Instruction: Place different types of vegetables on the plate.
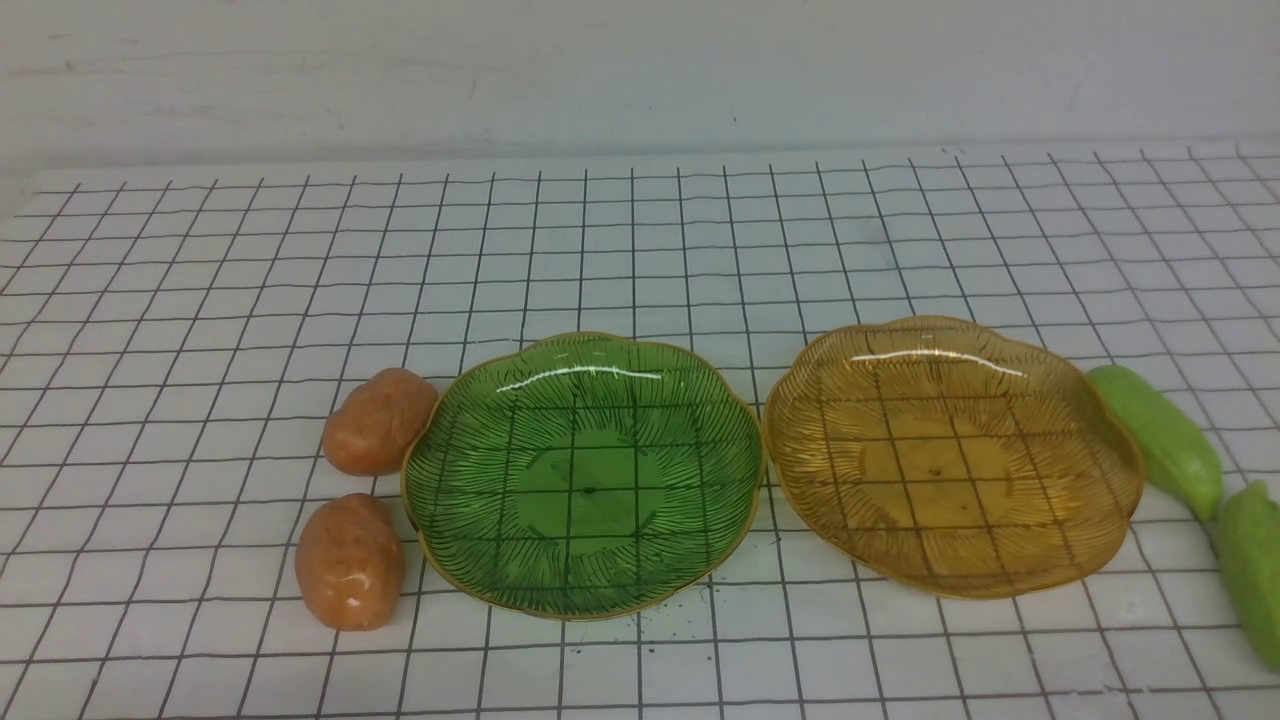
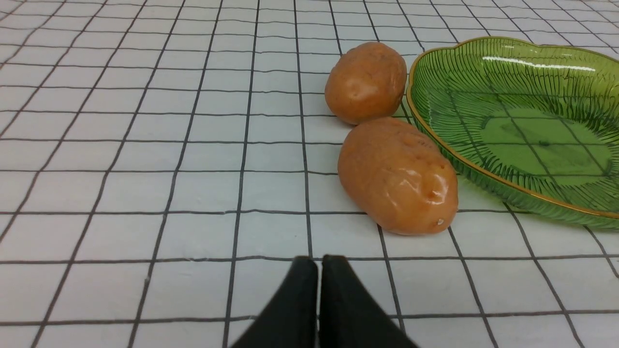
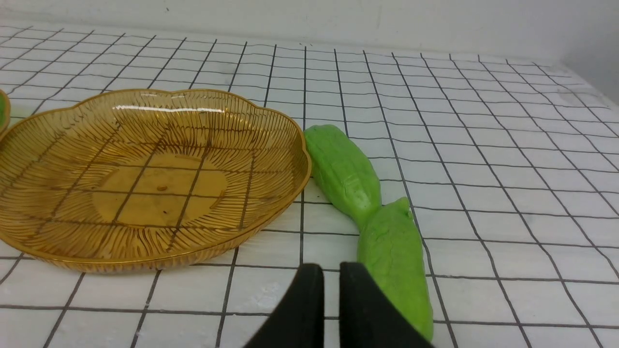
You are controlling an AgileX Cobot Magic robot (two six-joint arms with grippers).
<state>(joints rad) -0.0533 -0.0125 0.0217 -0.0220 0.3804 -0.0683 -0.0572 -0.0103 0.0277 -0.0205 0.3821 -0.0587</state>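
Two orange-brown potatoes lie left of the green plate (image 1: 470, 560): a far one (image 1: 378, 421) touching its rim and a near one (image 1: 349, 562). Both show in the left wrist view, the far potato (image 2: 365, 81) and the near potato (image 2: 399, 176) beside the green plate (image 2: 435, 121). Two light-green vegetables lie right of the amber plate (image 1: 1115, 520): a far one (image 1: 1158, 437) and a near one (image 1: 1254, 565). In the right wrist view they (image 3: 343, 171) (image 3: 396, 261) lie tip to tip by the amber plate (image 3: 285, 193). My left gripper (image 2: 319, 263) and right gripper (image 3: 331, 270) are shut and empty. Neither arm shows in the front view.
Both plates hold nothing and sit side by side on a white tablecloth with a black grid (image 1: 640, 250). A pale wall (image 1: 640, 70) stands behind the table's far edge. The table's right edge shows in the right wrist view (image 3: 580, 82).
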